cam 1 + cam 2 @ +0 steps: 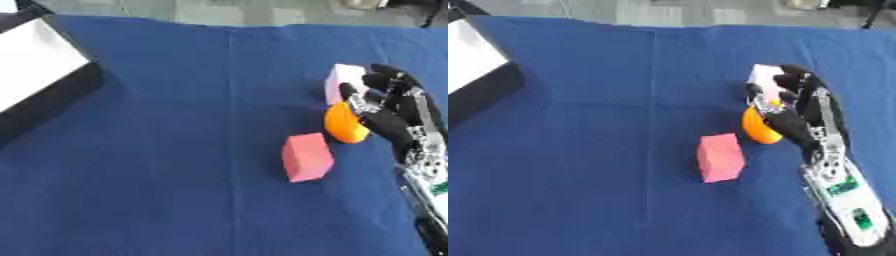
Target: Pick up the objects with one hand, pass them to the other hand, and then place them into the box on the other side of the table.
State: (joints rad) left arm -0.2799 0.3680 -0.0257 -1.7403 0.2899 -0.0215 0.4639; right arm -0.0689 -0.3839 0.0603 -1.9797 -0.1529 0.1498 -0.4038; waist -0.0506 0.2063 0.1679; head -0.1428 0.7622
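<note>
My right hand [389, 117] reaches in from the lower right, its fingers and thumb curled round an orange rounded object [343, 125] on the blue cloth. Just behind the hand stands a pale pink block [343, 80], partly hidden by the fingers. A darker pink block [306, 156] lies to the left of the orange object, apart from the hand. The box [39, 75], black with a white inside, sits at the far left edge. My left hand shows in neither view.
The blue tablecloth [175, 150] covers the whole table, with a wide bare stretch between the box and the blocks. Grey floor lies beyond the far edge.
</note>
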